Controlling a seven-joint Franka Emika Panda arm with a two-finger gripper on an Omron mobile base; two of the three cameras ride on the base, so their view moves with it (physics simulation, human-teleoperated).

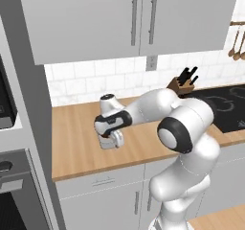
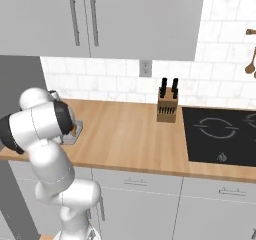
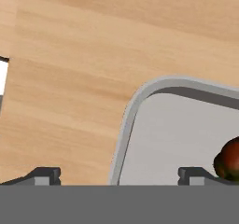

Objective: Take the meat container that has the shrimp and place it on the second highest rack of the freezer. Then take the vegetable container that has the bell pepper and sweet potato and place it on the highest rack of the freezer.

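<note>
The white arm bends low over the pale wooden worktop point(image 1: 81, 147), and its gripper point(image 3: 119, 175) hangs above a shallow grey tray with rounded corners point(image 3: 177, 134) that lies flat on the wood. The jaws stand wide apart with nothing between them: one dark fingertip point(image 3: 44, 175) is over bare wood outside the tray's rim, the other over the tray floor, so the gripper straddles that rim.

Inside the tray, just beside the second fingertip, sits a small dark red-orange rounded bell pepper point(image 3: 229, 161); it is cut by the picture's edge, so which way its stem points cannot be told, nor the tray's long axis.

From the right base view the same tray shows as a grey corner point(image 2: 74, 133) peeping out beside the arm's elbow, near the left end of the worktop, well apart from the wooden knife block with black handles point(image 2: 167, 105) and the black glass cooktop point(image 2: 220, 134) beyond it. The left base view hides the tray behind the hand.
</note>
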